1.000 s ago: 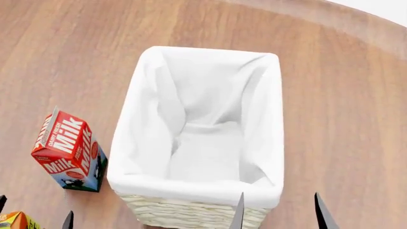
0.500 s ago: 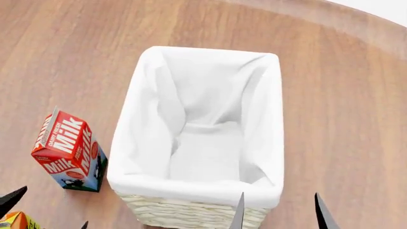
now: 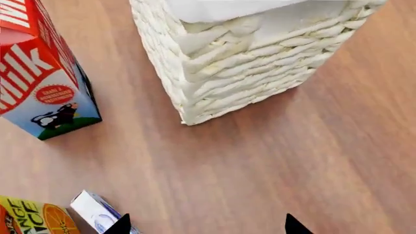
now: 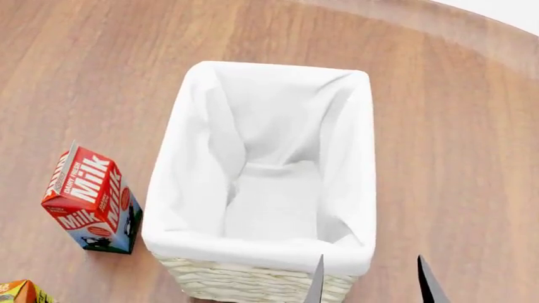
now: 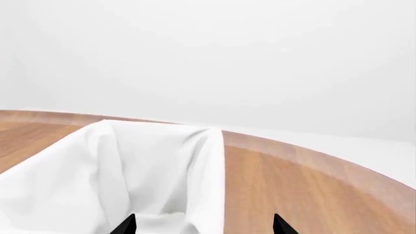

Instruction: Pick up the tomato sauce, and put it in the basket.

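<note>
The tomato sauce can is not in any view. The basket [image 4: 173, 189], cream wicker with white cloth lining, stands mid-table and looks empty. Its wicker corner shows at the top of the left wrist view [image 3: 247, 68] and its lining shows in the right wrist view [image 5: 130, 161]. My left gripper [image 3: 208, 226] is open and empty, low over bare wood just in front of the basket's near corner; it is out of the head view. My right gripper [image 4: 370, 281] is open and empty at the basket's near right corner, also showing in the right wrist view [image 5: 202, 226].
A red milk carton [image 4: 91, 201] stands left of the basket, also in the left wrist view [image 3: 39, 73]. An orange juice carton [image 4: 19, 292] sits at the near left [image 3: 36, 218], with a small white-and-blue box [image 3: 96, 214] beside it. The round table's far edge [image 4: 471, 25] curves at the upper right.
The left gripper's fingertips, seen at the head view's lower left before, have dropped out of that view. The right gripper and all objects have stayed put.
</note>
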